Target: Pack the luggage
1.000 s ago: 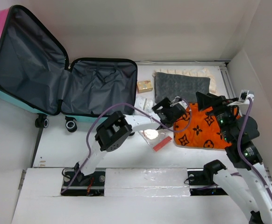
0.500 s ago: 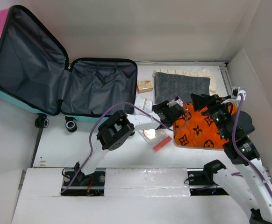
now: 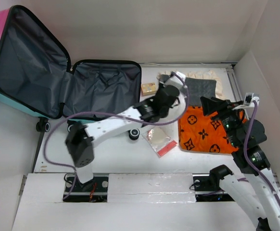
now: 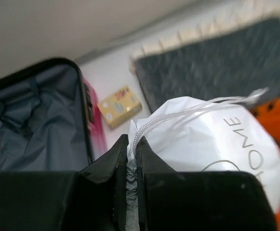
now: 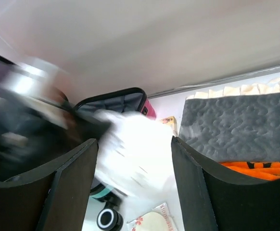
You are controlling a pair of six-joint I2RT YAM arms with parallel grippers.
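While right claw (image 5: 134, 140) gapes, left claw (image 4: 132, 144) pinches white bag (image 4: 212, 149)

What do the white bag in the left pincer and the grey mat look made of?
White bag: probably thin nonwoven or plastic-like fabric, matte; it puffs softly, creases, and gathers on a cord. Grey mat: apparently quilted textile, matte; pebbly stitched texture with a cream fringed edge.
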